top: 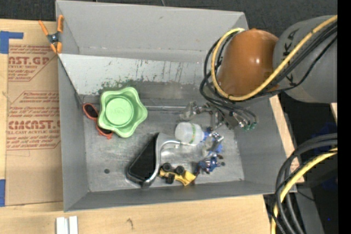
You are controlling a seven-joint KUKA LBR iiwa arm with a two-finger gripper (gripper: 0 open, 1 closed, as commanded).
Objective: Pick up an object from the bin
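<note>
The gripper (218,117) is seen low over the right middle of the grey bin (148,24), beneath the arm's orange cover. Whether it is released or clenched cannot be told, and nothing is seen held. Nearest to it are a white translucent round thing (188,132), just to its lower left, and a small blue piece (214,142) just below. A black wedge-shaped object (143,161) and a yellow-and-black toy (180,174) lie near the front wall, and a green flower-shaped lid (123,112) is set well apart at the left. For a clean pick, one near thing should be centred under the gripper before any descent, so that crowded neighbours are not nudged. The round thing is judged likely to slip if caught off-centre.
</note>
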